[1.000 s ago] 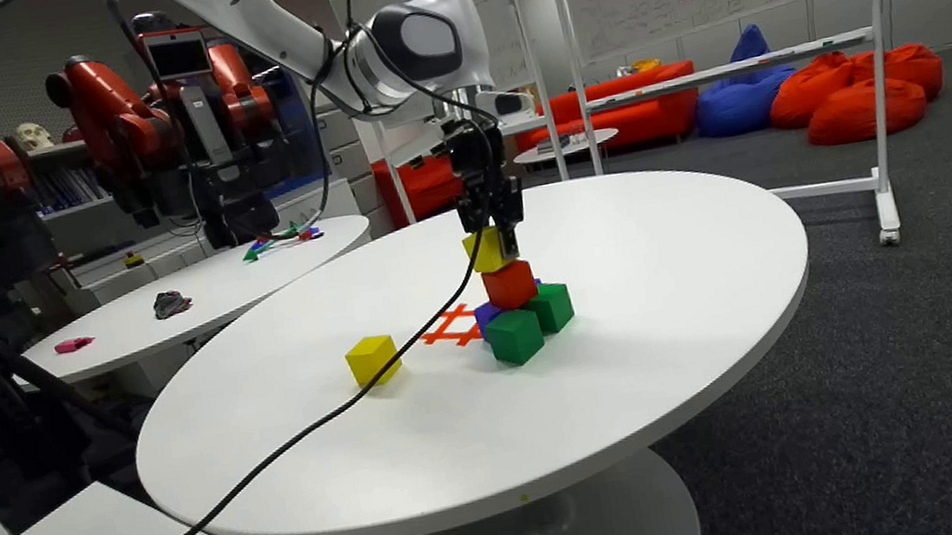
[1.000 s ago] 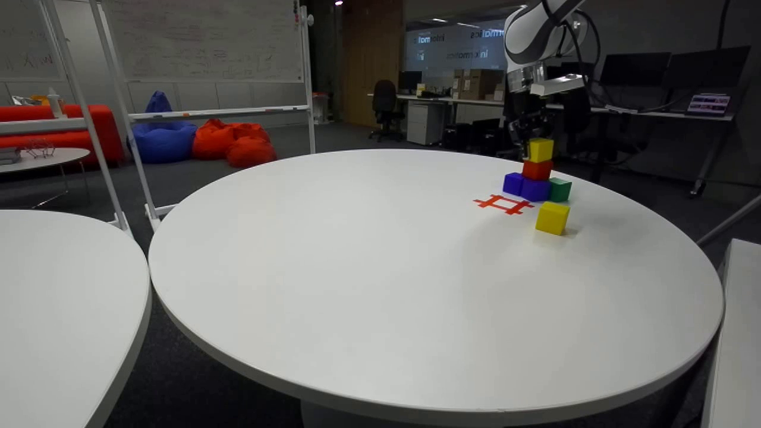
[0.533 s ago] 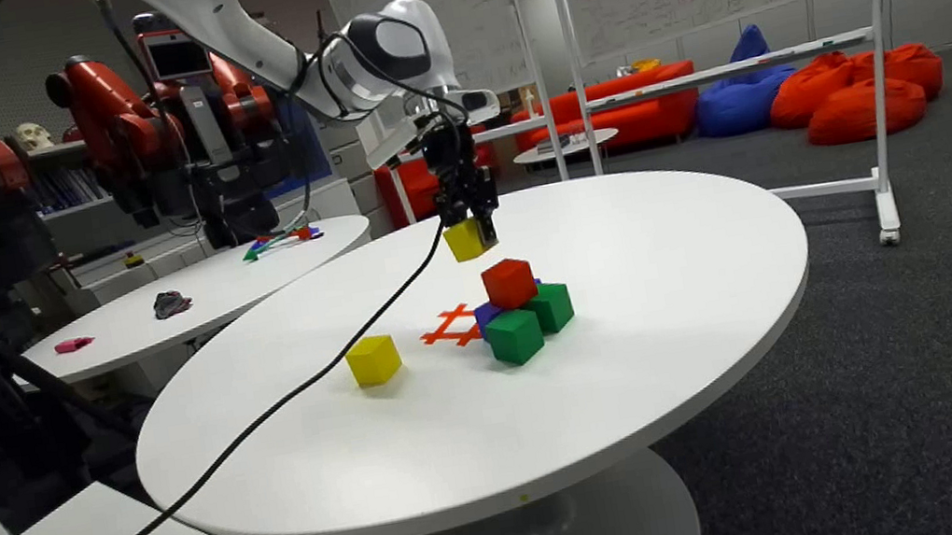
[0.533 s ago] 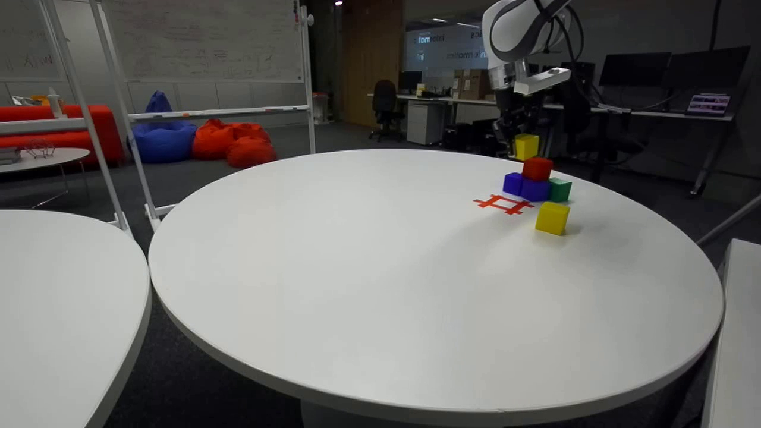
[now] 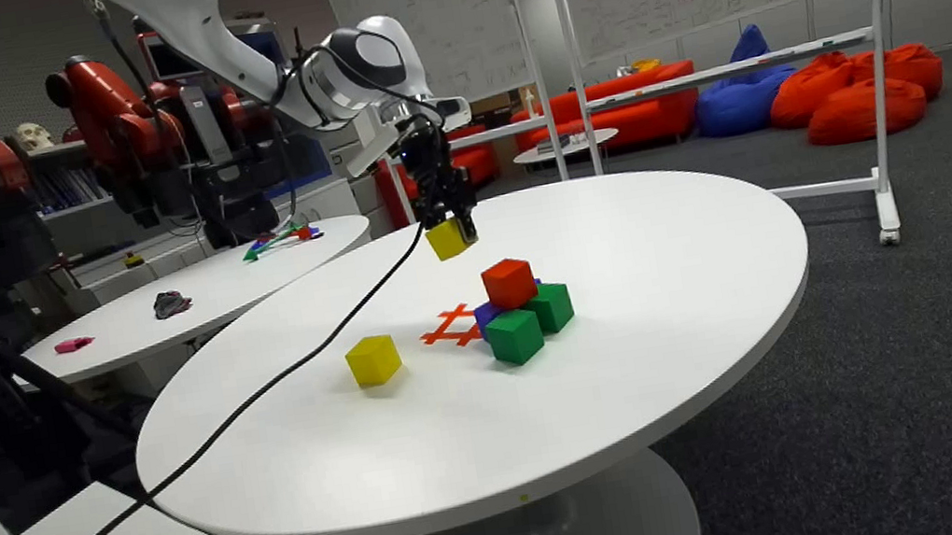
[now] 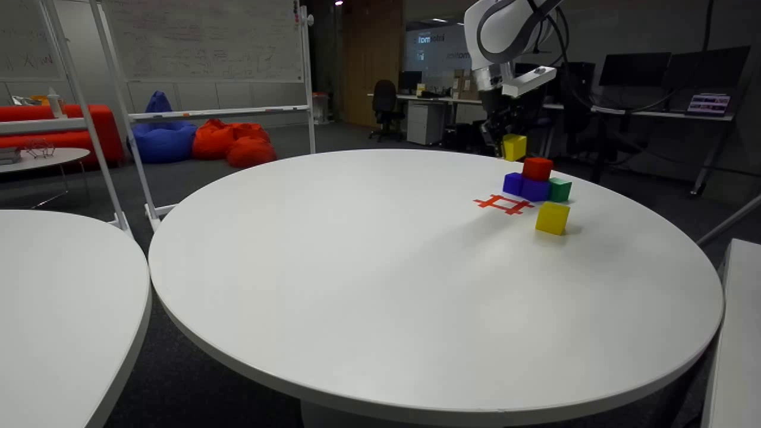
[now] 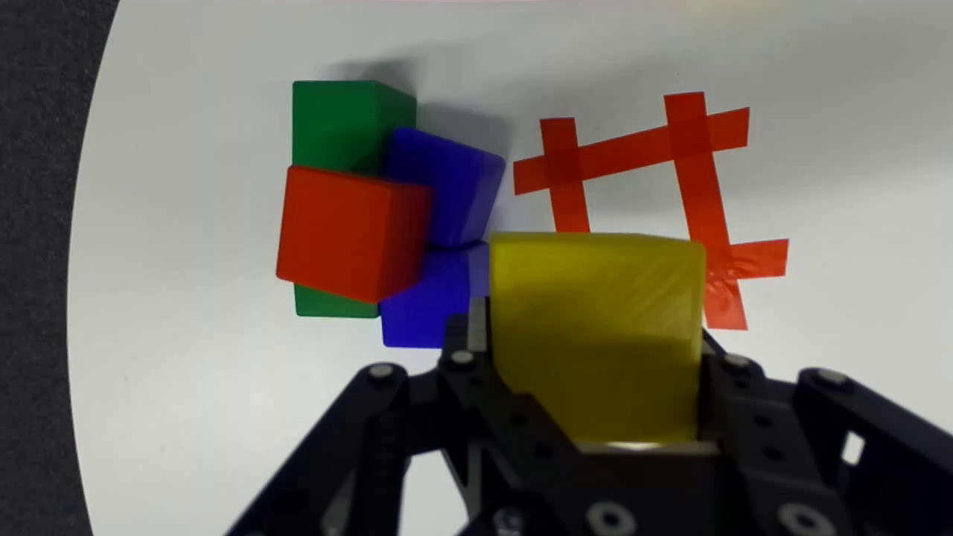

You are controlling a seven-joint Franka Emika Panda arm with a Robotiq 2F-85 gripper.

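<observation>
My gripper is shut on a yellow cube and holds it above the white table. The held cube also shows in both exterior views. Near it a red cube rests on top of a cluster of two green cubes and two blue cubes. The held cube is apart from the red cube. In the wrist view it hides part of a blue cube and part of a red tape square on the table.
A second yellow cube stands alone on the round white table. A black cable hangs from the arm across the exterior view. Another white table with small items stands behind. A whiteboard frame stands beyond.
The gripper has lifted the yellow cube off the top of the red cube and carried it sideways, leftward in both exterior views. The other cubes have not moved.
</observation>
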